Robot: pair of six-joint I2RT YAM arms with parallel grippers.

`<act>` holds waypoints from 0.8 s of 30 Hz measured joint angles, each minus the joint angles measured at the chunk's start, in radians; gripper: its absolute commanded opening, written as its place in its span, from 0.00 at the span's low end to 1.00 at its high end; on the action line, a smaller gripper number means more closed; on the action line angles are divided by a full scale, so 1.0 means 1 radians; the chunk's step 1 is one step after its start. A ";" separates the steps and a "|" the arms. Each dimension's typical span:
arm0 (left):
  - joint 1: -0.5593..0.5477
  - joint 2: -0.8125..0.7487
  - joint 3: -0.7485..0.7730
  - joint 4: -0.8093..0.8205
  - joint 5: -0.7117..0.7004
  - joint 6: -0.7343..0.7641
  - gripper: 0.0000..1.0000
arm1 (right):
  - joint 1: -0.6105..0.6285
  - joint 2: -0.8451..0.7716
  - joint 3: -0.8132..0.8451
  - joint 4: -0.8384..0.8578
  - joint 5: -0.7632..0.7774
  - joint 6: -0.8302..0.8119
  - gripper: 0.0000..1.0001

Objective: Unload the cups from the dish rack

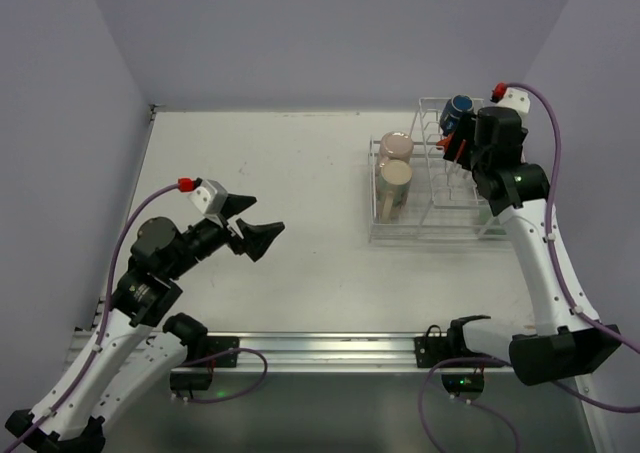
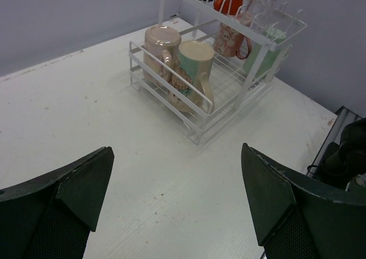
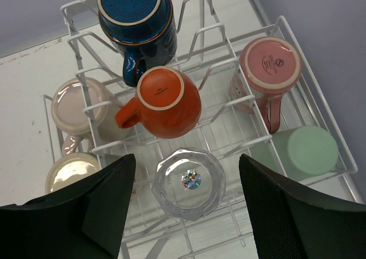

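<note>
The white dish rack [image 1: 420,235] stands at the right back of the table. In the right wrist view the rack [image 3: 320,99] holds, upside down, a dark blue mug [image 3: 134,13], an orange cup [image 3: 168,102], a clear glass [image 3: 189,182], a pink cup [image 3: 269,67] and a green tumbler [image 3: 306,150]. Two beige mugs [image 3: 77,107] [image 3: 71,173] lie in the lower tray. My right gripper [image 3: 187,159] is open, hovering straight above the clear glass with a jaw on either side. My left gripper [image 1: 255,228] is open and empty over the bare table, left of the rack [image 2: 200,134].
Grey walls close in the table on the left, back and right. A metal rail [image 1: 320,351] runs along the near edge between the arm bases. The right arm [image 1: 535,243] rises beside the rack's right side.
</note>
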 measured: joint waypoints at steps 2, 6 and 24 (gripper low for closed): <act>-0.006 0.002 0.000 0.000 -0.002 0.000 1.00 | 0.000 0.000 -0.002 0.002 -0.006 0.002 0.74; -0.013 0.005 0.000 -0.001 -0.009 0.000 1.00 | -0.005 0.002 -0.022 0.008 -0.008 0.004 0.71; -0.013 0.015 0.000 0.000 -0.050 -0.010 1.00 | -0.013 0.009 -0.076 0.023 -0.004 0.008 0.25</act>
